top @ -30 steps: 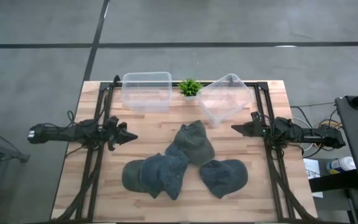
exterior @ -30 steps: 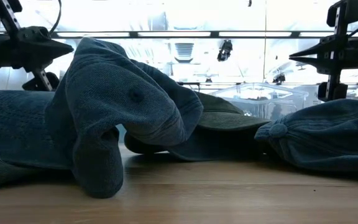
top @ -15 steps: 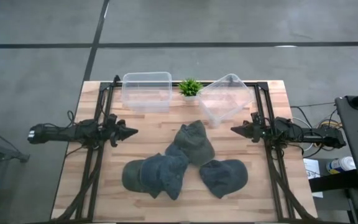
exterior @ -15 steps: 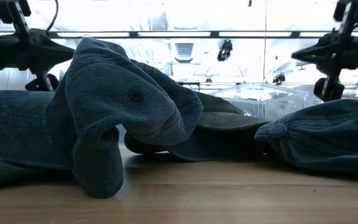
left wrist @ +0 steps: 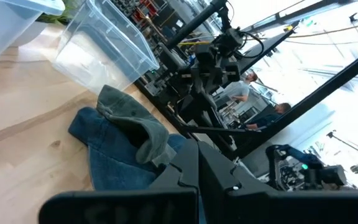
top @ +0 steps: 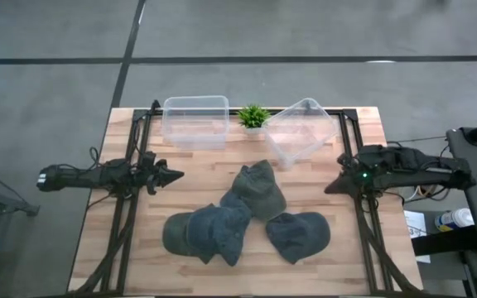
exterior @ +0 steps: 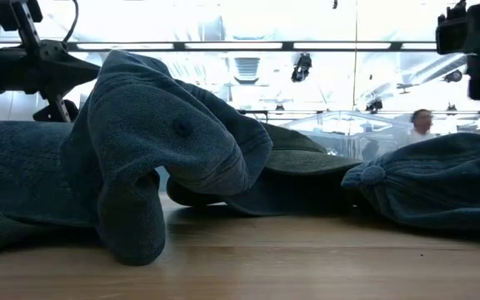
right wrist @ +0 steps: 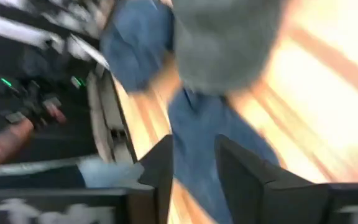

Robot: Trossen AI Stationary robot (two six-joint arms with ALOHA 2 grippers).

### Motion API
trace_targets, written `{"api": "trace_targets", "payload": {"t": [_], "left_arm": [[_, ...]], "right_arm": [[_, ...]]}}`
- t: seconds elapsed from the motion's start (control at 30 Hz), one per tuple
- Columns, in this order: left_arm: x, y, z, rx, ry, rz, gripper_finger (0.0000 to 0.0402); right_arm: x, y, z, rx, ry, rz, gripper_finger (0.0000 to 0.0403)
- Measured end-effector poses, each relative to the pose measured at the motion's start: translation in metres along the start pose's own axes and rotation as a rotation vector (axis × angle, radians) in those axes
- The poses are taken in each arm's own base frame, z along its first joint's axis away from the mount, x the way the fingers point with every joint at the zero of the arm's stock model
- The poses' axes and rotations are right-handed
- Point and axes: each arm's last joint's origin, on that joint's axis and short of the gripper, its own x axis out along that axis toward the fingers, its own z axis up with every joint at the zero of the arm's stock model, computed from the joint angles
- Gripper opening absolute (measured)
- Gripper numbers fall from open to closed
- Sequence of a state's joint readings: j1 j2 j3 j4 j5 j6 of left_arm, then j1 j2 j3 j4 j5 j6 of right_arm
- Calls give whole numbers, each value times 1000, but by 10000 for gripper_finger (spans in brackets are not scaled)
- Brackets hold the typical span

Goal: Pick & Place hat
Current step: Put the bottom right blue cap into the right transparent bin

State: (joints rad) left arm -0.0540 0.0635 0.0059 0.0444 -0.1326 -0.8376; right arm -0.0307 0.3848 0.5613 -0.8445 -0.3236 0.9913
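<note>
Several hats lie in a loose cluster on the wooden table (top: 139, 265). A grey-green one (top: 260, 189) is in the middle, blue denim ones (top: 209, 234) sit at the near left, and another blue one (top: 298, 236) at the near right. My left gripper (top: 176, 175) hovers shut to the left of the cluster, pointing level toward it (left wrist: 197, 165). My right gripper (top: 330, 189) hangs to the right of the hats, tipped downward. Its fingers stand open (right wrist: 194, 165) with nothing between them.
Two clear plastic bins (top: 195, 122) (top: 301, 131) stand along the far edge with a small green plant (top: 253, 116) between them. Dark arm frames run along both table sides. A person (exterior: 422, 123) shows in the room beyond.
My right gripper has drawn back a little toward the table's right edge and tipped its fingers downward, leaving the low view except for part of the arm. The hats lie as before.
</note>
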Motion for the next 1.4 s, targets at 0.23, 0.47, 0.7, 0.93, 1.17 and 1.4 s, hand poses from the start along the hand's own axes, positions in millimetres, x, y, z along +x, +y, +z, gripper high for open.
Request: {"api": "trace_targets", "payload": {"t": [0.23, 0.47, 0.7, 0.93, 1.17, 1.4], "left_arm": [[0, 0, 0, 36, 0, 0, 0], [0, 0, 0, 32, 2, -2, 0], [0, -1, -1, -8, 29, -25, 0], [0, -1, -1, -11, 52, -46, 0], [0, -1, -1, -11, 52, -46, 0], [0, -1, -1, -12, 52, -46, 0]], "right_arm": [[14, 0, 3, 194, 195, -198, 223], [44, -9, 10, 216, 295, -372, 266], [67, -9, 16, 194, 387, -365, 267], [81, -10, 13, 189, 422, -392, 261], [85, -16, -1, 210, 477, -428, 260], [94, -20, -16, 287, 471, -351, 260]]}}
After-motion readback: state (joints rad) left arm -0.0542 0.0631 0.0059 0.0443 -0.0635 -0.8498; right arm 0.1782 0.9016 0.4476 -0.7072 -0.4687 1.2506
